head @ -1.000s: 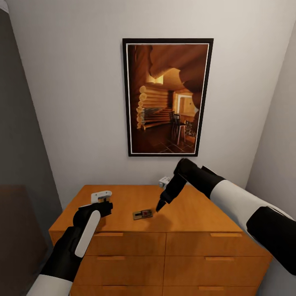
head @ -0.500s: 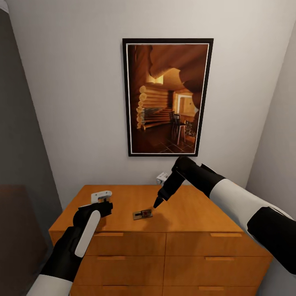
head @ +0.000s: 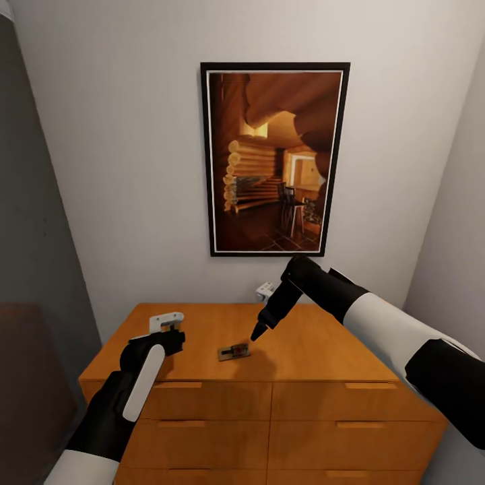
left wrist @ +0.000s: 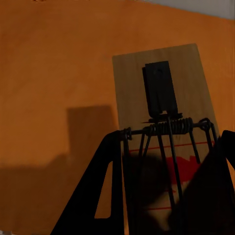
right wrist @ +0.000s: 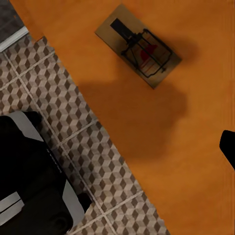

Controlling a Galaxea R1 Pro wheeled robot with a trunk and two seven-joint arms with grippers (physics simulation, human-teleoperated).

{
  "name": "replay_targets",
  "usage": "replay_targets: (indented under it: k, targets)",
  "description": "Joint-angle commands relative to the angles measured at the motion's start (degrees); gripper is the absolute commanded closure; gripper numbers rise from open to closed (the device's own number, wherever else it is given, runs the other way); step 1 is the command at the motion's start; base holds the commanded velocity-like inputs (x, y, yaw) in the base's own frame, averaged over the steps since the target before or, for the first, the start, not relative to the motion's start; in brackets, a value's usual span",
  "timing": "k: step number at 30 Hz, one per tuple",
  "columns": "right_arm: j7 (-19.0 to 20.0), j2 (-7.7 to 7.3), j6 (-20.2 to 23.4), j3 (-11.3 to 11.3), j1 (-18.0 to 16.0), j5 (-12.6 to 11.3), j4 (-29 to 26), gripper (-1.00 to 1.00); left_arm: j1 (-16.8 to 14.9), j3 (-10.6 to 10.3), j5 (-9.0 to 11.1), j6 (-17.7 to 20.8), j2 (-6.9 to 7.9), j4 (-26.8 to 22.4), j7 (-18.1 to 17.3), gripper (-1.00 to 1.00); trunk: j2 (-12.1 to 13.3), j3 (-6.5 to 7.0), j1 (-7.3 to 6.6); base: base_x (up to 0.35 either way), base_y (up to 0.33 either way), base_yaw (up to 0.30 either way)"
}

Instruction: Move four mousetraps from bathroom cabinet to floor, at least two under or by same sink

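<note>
Orange wood cabinet (head: 310, 353): one mousetrap (head: 234, 351) lies loose on top, the right gripper (head: 259, 331) hovering just beside it, fingers spread wide open. The left gripper (left wrist: 164, 205) clamps a second mousetrap (left wrist: 161, 98). A skewed descent risks nudging the loose trap toward the edge.

Orange dresser (head: 303, 417) w/ drawers, framed pic (head: 275, 159) (cabin interior), white wall (head: 121, 168).

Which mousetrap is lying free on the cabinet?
The mousetrap in the middle of the cabinet top, just below the right gripper; the other mousetrap sits between the left gripper's fingers.
</note>
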Motion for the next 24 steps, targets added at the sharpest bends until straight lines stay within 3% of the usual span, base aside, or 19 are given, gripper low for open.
replay_targets:
  k: [1,9,24]
  targets:
    - [0.33,-0.05,0.32,0.13,-0.07,0.22,-0.1,-1.0,-0.06,-0.04,0.52,0.11,-0.01,-0.01,0.66,1.0,-0.05,-0.08,0.01,0.135,-0.006,0.0]
    - [0.35,-0.05,0.32,0.13,-0.07,0.12,-0.11,-1.0,-0.06,0.04,0.55,0.07,0.03,0.13,0.75,1.0,-0.05,-0.08,0.01,0.155,-0.043,0.0]
    - [0.36,0.2,0.32,0.18,-0.07,0.03,-0.18,-1.0,-0.06,0.09,0.68,-0.09,0.14,0.25,0.73,1.0,-0.05,-0.08,0.01,0.013,-0.004,0.0]
